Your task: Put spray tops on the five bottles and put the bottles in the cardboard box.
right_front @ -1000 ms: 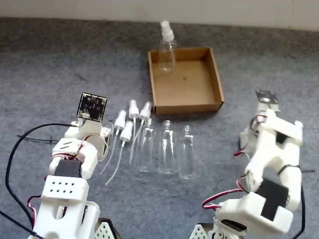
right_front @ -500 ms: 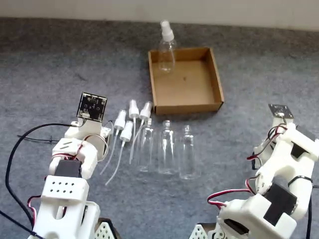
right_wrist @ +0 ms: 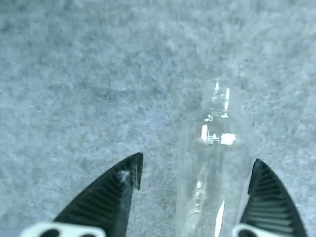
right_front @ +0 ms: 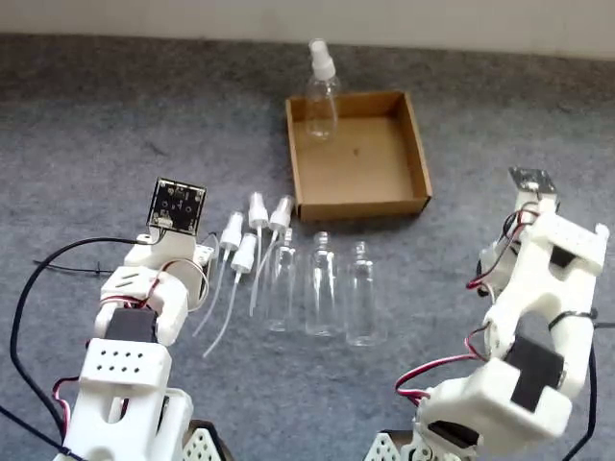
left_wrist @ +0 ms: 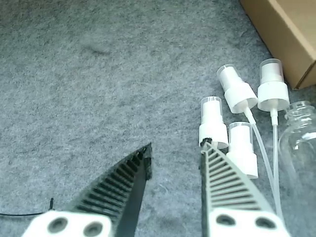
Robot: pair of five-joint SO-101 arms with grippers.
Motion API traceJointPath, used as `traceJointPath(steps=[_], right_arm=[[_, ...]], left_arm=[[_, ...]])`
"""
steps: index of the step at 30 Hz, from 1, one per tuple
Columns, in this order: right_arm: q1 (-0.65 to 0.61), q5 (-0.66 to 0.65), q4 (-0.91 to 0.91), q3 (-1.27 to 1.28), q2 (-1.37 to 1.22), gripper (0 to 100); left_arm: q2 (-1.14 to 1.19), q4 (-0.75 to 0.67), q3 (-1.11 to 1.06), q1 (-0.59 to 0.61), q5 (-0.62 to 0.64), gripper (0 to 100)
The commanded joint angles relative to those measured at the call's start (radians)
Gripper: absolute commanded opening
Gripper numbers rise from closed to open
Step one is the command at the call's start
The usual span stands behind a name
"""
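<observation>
Well, cardboard box [right_front: 360, 206]: we find it toward the far edge of the table [right_front: 106, 115], open side up.
Capped bottle [right_front: 322, 96]: we see it at the box's far left corner, spray top on.
Bare bottles [right_front: 322, 283]: three lie side by side just on the near side of the box, necks toward it.
Spray tops [right_front: 244, 252]: four loose ones lie just beside those bottles, on the side of the table's left edge, with their tubes trailing toward the near edge.
Left gripper [left_wrist: 176, 146]: fingers spread, holding nothing, one tip just beside a spray top.
Right gripper [right_wrist: 196, 160]: fingers spread wide on either side of a clear bottle [right_wrist: 215, 133] lying on the table; we cannot tell whether they touch it.
</observation>
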State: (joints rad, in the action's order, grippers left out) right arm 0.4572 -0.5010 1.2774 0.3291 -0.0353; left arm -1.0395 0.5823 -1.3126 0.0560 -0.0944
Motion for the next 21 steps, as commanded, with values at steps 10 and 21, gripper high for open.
traceJointPath(steps=[10, 21], right_arm=[[0.005, 0.018, 0.202, -0.564, -0.397, 28.9], [0.058, -0.11, 0.28, -0.604, -0.444, 28.9]], left_arm=[[-0.015, -0.02, 0.005, 0.004, 0.008, 16], [-0.015, -0.021, 0.005, 0.004, 0.008, 16]])
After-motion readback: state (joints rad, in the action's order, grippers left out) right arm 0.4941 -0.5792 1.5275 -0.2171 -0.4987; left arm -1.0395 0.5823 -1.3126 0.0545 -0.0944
